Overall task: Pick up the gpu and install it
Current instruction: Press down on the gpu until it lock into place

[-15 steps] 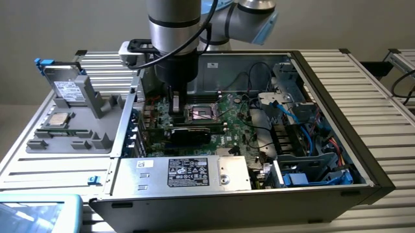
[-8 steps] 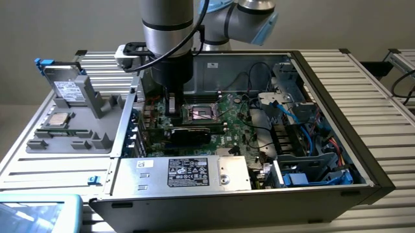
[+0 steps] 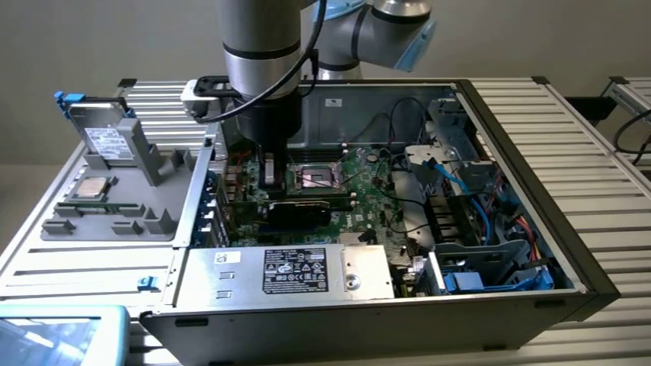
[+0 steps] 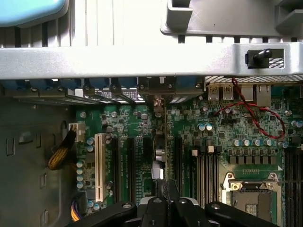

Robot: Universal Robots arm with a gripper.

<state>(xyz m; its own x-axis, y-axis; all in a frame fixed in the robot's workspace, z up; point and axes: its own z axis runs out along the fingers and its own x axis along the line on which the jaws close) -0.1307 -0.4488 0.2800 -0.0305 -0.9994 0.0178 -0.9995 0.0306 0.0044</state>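
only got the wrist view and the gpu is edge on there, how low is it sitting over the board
Observer: In the exterior view the gpu is down at the level of the board, beside the cpu socket. I cannot tell if it is seated.
Operator: where is the gripper
Observer: The gripper is shut on nothing, by the gpu at its end toward the exterior view's left, with the arm coming straight down.
Operator: anything in the tray outside the case
Observer: A hard drive stands upright in the grey tray.
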